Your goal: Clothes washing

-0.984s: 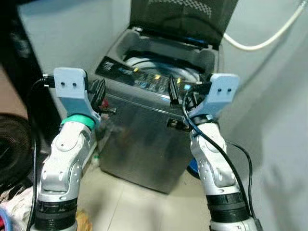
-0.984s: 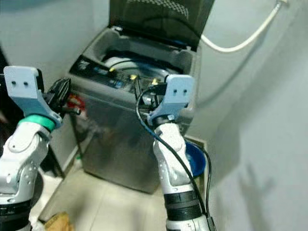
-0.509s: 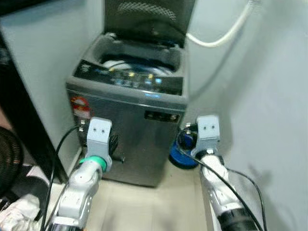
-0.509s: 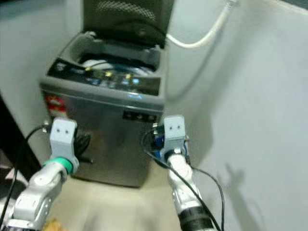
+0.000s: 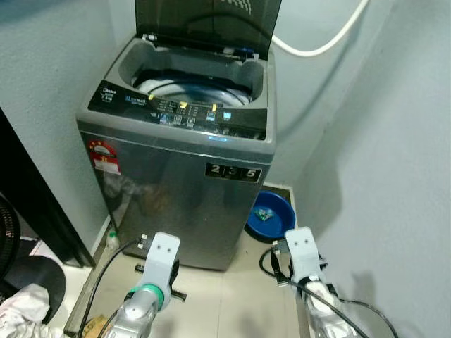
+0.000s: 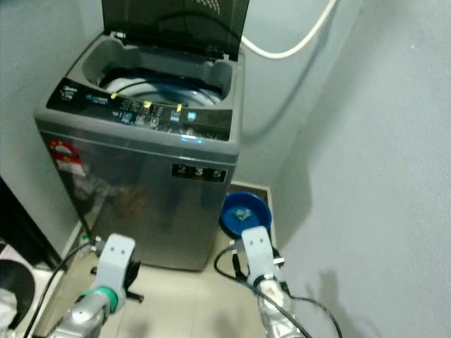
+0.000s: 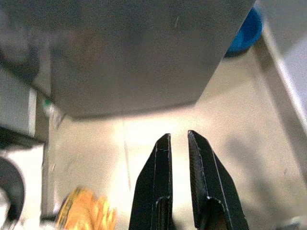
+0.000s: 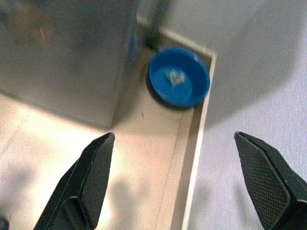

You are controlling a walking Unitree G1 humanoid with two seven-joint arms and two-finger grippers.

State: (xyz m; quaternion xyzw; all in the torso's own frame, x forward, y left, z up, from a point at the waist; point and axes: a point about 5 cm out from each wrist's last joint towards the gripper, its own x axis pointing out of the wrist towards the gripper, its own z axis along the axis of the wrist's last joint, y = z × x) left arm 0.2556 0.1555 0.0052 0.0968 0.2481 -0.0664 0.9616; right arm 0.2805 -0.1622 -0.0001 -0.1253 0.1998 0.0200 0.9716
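**Kid:** Since the lid [image 5: 208, 21] is up, is the washer [image 5: 184, 141] ready for clothes?

**Helper:** Looks so. It stands open at the back of the washer, prob. so stuff can drop straight into the tub [image 5: 187, 88]. Tub looks blue and white inside; can't tell if clothes are in it.

**Kid:** Where are the clothes then?

**Helper:** Low down, far to the left of the washer, there's a white crumpled heap [image 5: 20, 317] on the floor. Could be laundry, not sure. Something orange [image 7: 84, 213] lies on the floor in front of the washer too, blurry.

**Kid:** What are the arms doing?

**Helper:** Both hang low in front of the washer, near the floor, holding nothing. Left end effector [image 7: 178, 139]: fingers nearly together, just a thin gap, nothing between them. Right end effector [image 8: 192, 158]: fingers spread wide, nothing in it, aimed at the floor by the washer's right side.

**Kid:** What's the blue thing?

**Helper:** A blue bowl [image 5: 270, 215], on the floor just right of the washer, by the wall. Maybe for scooping water, just a guess. White hose [image 5: 324, 39] runs along the wall behind the washer, prob. the water feed.

**Kid:** So what now?

**Helper:** I'd guess it needs to go get clothes, then load the tub. Nothing is gripped yet.
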